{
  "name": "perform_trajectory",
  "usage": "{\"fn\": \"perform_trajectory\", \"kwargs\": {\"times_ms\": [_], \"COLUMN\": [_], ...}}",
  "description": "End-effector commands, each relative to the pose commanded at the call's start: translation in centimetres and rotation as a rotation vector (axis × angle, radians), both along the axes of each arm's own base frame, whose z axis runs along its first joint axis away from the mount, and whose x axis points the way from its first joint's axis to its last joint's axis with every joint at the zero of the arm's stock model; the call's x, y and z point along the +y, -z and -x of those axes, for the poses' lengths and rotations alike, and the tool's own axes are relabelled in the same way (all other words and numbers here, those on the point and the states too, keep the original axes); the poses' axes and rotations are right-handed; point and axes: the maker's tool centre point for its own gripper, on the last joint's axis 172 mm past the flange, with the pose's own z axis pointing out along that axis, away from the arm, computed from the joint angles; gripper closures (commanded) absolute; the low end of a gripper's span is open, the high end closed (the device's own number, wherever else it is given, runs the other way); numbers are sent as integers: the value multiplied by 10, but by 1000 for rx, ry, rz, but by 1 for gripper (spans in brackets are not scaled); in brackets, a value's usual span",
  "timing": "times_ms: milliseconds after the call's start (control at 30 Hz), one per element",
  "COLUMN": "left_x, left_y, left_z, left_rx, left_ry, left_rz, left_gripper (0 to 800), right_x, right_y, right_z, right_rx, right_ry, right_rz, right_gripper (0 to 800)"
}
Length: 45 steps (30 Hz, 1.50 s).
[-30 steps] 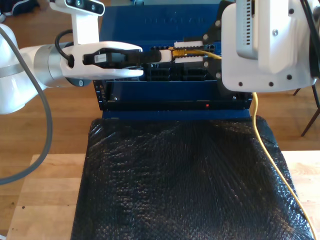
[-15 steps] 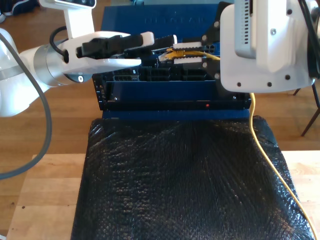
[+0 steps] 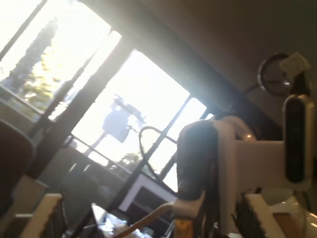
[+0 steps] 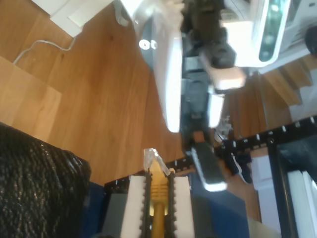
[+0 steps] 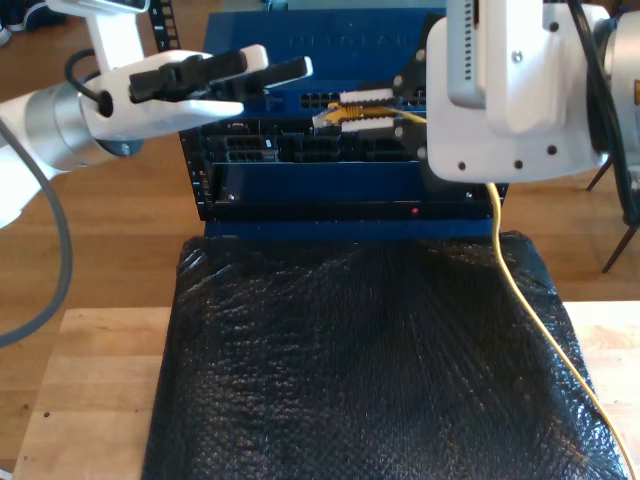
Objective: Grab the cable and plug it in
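The pale yellow cable [image 5: 520,290] runs up the exterior view's right side of the black mat into my second gripper [image 5: 362,105], which is shut on it just behind the clear plug [image 5: 325,115]. In the second wrist view the plug [image 4: 151,157] sticks out past the white pads [image 4: 134,203], with the cable [image 4: 158,208] clamped between them. The plug hangs in front of the blue switch's upper ports [image 5: 320,100], apart from them. My first gripper [image 5: 280,68] is open at the exterior view's upper left, clear of the plug. Its fingers [image 3: 44,213] stand wide apart.
The blue network switch [image 5: 300,40] stands at the back with rows of ports [image 5: 320,150] and a black front frame [image 5: 350,205]. A black textured mat [image 5: 360,360] covers the wooden table [image 5: 90,400]. My second arm's white body [image 5: 510,90] hides the switch's side at the exterior view's right.
My first gripper has let go near the plug and risen toward the exterior view's upper left. My second gripper has shifted slightly to that view's left with the cable.
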Motion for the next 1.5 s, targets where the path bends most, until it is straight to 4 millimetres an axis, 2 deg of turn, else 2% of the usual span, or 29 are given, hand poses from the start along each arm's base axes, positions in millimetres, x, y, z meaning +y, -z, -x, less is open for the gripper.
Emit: {"fn": "perform_trajectory", "kwargs": {"times_ms": [133, 233, 300, 400, 567, 767, 833, 933, 1000, 1100, 1167, 1400, 1500], "left_x": [13, 16, 22, 43, 60, 78, 84, 109, 125, 132, 138, 191, 204], "left_y": [21, 38, 42, 48, 81, 114, 125, 145, 159, 168, 173, 200, 210], "left_z": [-13, -18, -22, -31, -35, -26, -19, -9, -4, 3, 7, 39, 56], "left_rx": [2, -1, -22, -45, -85, -163, -174, -169, -194, -301, -369, -414, -487], "left_ry": [-50, -70, -90, -141, -178, -175, -153, -140, -130, -89, -68, -14, 44], "left_rz": [-115, -194, -225, -274, -423, -616, -671, -760, -816, -846, -857, -996, -1035], "left_gripper": [2, 2, 2, 2, 2, 2, 2, 1, 1, 0, 0, 0, 0], "right_x": [-2, -5, -9, -23, -52, -63, -64, -73, -85, -100, -101, -112, -113], "right_y": [6, 7, 6, 12, 18, 35, 46, 71, 82, 103, 114, 157, 162], "right_z": [-9, -14, -18, -30, -48, -58, -61, -69, -74, -78, -77, -74, -73], "right_rx": [6, 1, -5, 6, 35, 57, 71, 117, 146, 188, 221, 312, 319], "right_ry": [19, 37, 53, 92, 176, 199, 198, 221, 253, 287, 295, 324, 326], "right_rz": [5, 5, 3, 7, 3, 39, 62, 85, 92, 117, 130, 216, 226], "right_gripper": [799, 799, 800, 800, 800, 800, 800, 800, 800, 800, 800, 800, 800]}}
